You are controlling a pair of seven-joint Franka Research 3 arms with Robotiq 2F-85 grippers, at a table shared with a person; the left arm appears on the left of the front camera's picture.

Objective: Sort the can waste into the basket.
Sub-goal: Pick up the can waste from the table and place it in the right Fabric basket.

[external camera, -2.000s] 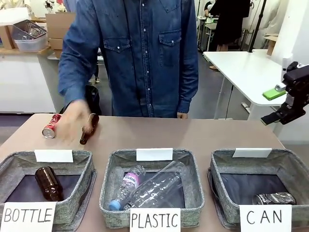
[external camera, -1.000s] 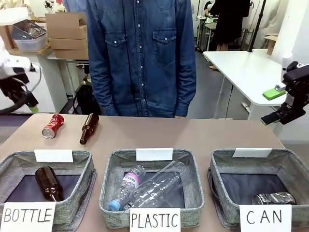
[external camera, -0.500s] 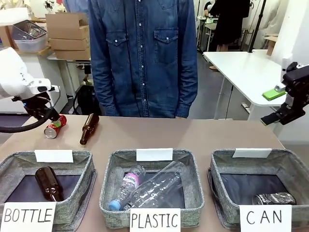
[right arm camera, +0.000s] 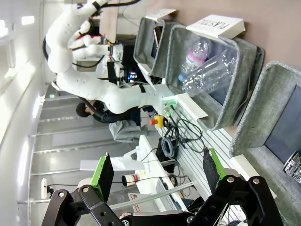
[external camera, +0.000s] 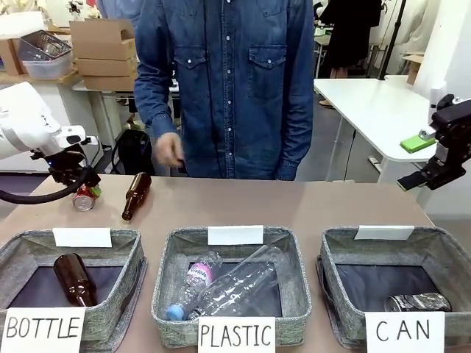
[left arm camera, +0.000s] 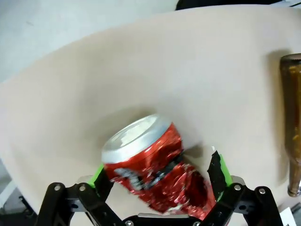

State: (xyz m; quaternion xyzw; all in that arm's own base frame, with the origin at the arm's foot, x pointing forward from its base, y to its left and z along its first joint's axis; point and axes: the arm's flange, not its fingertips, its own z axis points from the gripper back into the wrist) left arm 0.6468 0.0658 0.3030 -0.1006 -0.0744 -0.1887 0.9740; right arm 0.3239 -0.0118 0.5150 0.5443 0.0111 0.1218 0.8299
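The dented red can (external camera: 83, 198) lies on its side at the table's far left. My left gripper (external camera: 76, 183) is down over it and open. In the left wrist view the red can (left arm camera: 155, 169) lies between the green pads (left arm camera: 99, 175), one on each side, and still rests on the table. The dark can (external camera: 418, 302) lies in the CAN basket (external camera: 441, 243) at the front right. My right gripper (external camera: 423, 179) hangs open and empty, high beyond the table's right edge, farther back than the CAN basket (right arm camera: 263, 108).
A brown bottle (external camera: 135, 195) lies just right of the red can, also at the edge of the left wrist view (left arm camera: 291, 127). The BOTTLE basket (external camera: 125, 254) holds one brown bottle, the PLASTIC basket (external camera: 294, 265) clear bottles. A person stands at the far side, one hand (external camera: 168, 151) held low.
The person set down the red can and brown bottle and drew back. My left arm came in from the left and dropped over the red can. The right arm stayed still.
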